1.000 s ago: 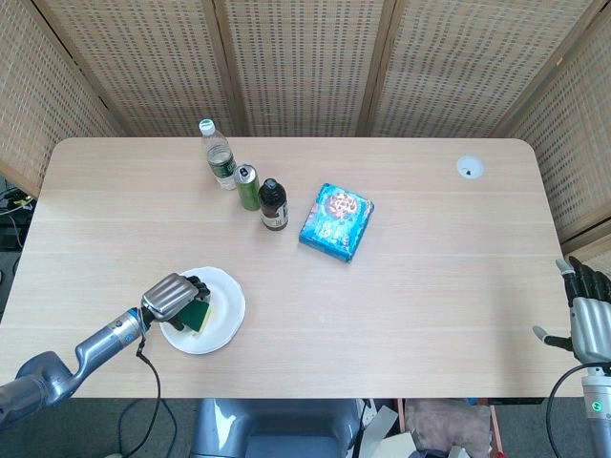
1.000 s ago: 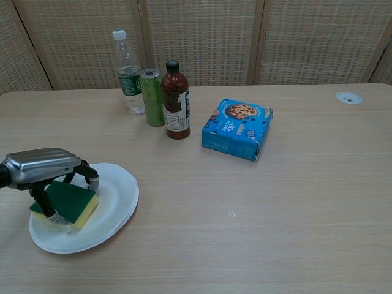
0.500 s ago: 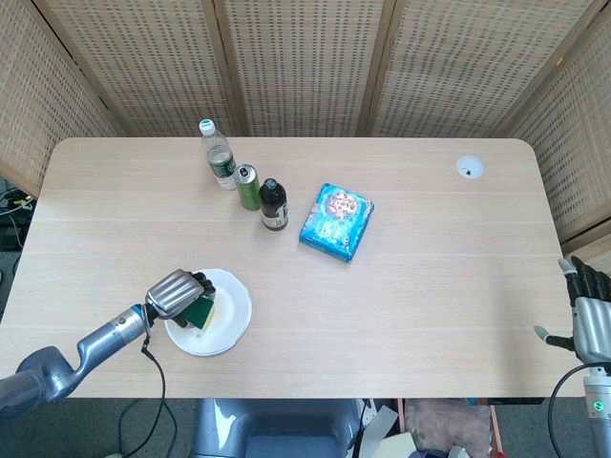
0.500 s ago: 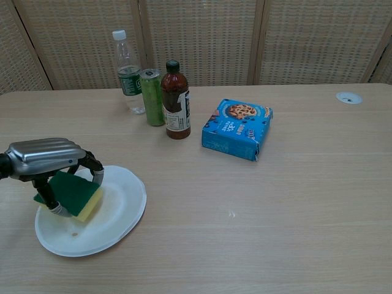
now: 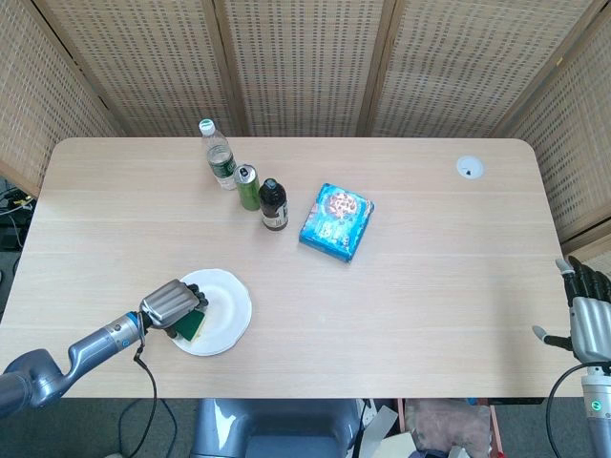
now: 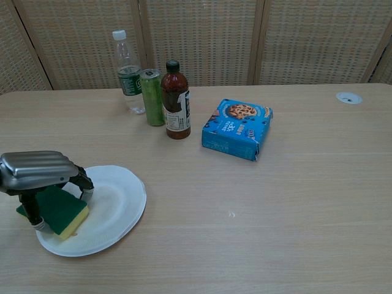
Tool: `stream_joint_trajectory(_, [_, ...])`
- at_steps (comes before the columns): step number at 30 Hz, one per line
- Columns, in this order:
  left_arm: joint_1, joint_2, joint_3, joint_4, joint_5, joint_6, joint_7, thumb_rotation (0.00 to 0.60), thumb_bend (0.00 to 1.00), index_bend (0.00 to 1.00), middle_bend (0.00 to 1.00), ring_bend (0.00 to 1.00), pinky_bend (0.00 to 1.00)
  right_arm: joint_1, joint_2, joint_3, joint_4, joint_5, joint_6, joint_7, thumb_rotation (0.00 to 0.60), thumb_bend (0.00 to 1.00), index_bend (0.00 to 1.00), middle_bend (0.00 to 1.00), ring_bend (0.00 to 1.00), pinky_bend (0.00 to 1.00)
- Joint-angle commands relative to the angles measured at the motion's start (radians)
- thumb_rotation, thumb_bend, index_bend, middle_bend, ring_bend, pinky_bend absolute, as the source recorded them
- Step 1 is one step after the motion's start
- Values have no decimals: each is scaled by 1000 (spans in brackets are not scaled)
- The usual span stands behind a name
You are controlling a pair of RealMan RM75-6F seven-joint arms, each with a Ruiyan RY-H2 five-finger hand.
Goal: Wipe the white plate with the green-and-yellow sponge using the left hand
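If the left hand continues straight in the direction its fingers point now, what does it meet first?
Probably only more of the white plate surface: the left hand, holding the green-and-yellow sponge, points across it. Beyond looks like bare wooden table, though depth is unclear.

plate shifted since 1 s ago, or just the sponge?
Yes. The white plate slid right, toward the blue box side; in the head view its right rim now sits well in front of the green can.

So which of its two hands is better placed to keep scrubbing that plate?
The left hand. Its fingers already hold the green-and-yellow sponge down on the white plate. The right hand is at the table's far opposite edge, holding nothing.
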Motion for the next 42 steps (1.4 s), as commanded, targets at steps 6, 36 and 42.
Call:
stream_joint_trajectory(6, [-4,-34,-23,6,-47,-66,66,600,111,551,426,310,504,0,3,2,3,4,-2,8,600,0,0,0,0,0])
stream_joint_trajectory(36, [-25,6,-63,-112,-119,-140,202,600,117,551,427,310,504,-3,8,3,0,2,3,16,600,0,0,0,0,0])
stream_joint_trajectory(42, [-23,-23,-66,-83,-136,-170,243,600,119,551,426,310,504,-2,7,4,2,5,0,17,600,0,0,0,0,0])
